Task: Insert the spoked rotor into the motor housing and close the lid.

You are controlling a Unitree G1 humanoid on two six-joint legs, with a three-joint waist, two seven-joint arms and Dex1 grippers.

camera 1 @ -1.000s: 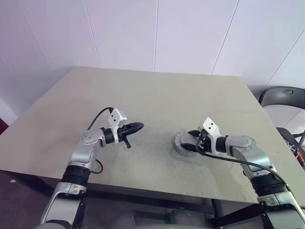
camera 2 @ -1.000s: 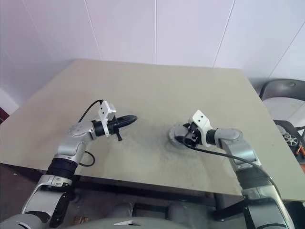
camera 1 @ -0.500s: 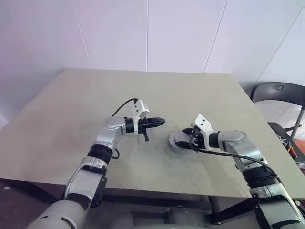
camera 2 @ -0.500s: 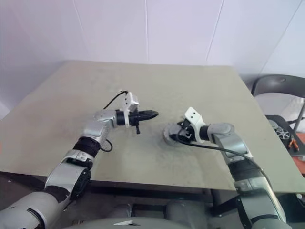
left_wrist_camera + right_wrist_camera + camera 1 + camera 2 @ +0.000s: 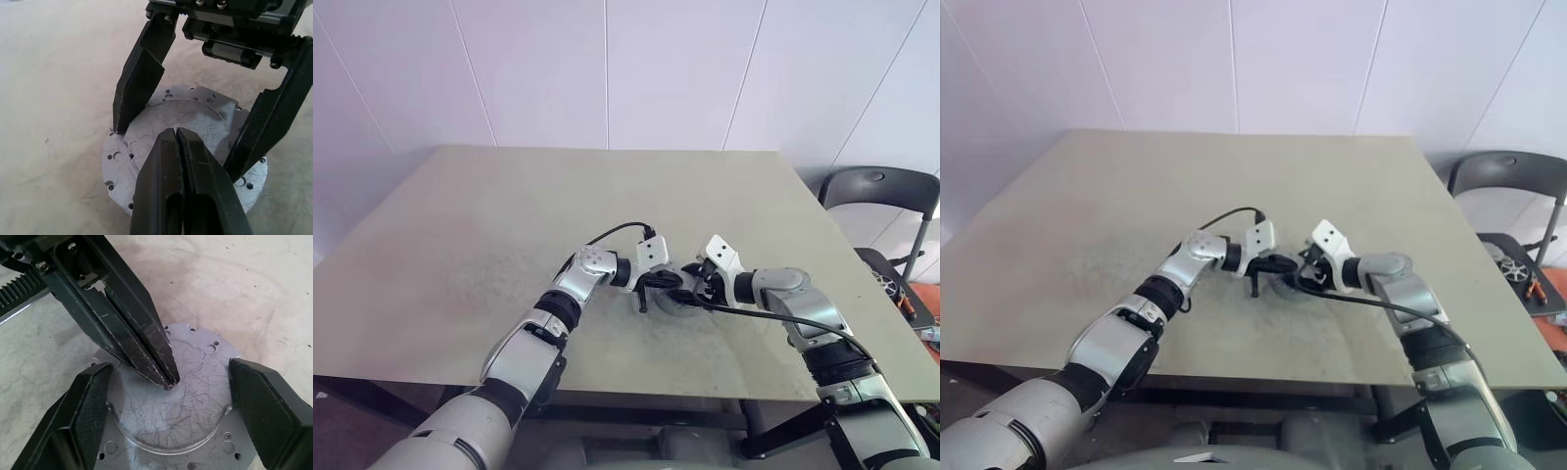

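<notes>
White panelled walls [image 5: 607, 69] are seen behind the table, with thin seams running down them. A large beige-grey table [image 5: 509, 225] is set in front, its matte top worn and smudged darker near the middle. A dark chair [image 5: 876, 186] is seen past the table's right far corner.

The motor housing [image 5: 195, 406] is found on the table a little right of centre, near the front edge, lying flat. A raised round silver face, heavily scratched, is turned up. It is ringed by a flange with small drilled holes.

The right gripper [image 5: 697, 291] is brought in from the right. Its black fingers [image 5: 93, 401] are spread wide on either side of the raised face, with the ribbed pads set against its rim and the housing between them.

The left gripper [image 5: 176, 133] is reached in from the left, angled down, fingers pressed together into one point. That point is held over the middle of the scratched face, between the right gripper's fingers. Whether the face is touched cannot be told. A black cable [image 5: 612, 231] is looped above the left wrist.
</notes>
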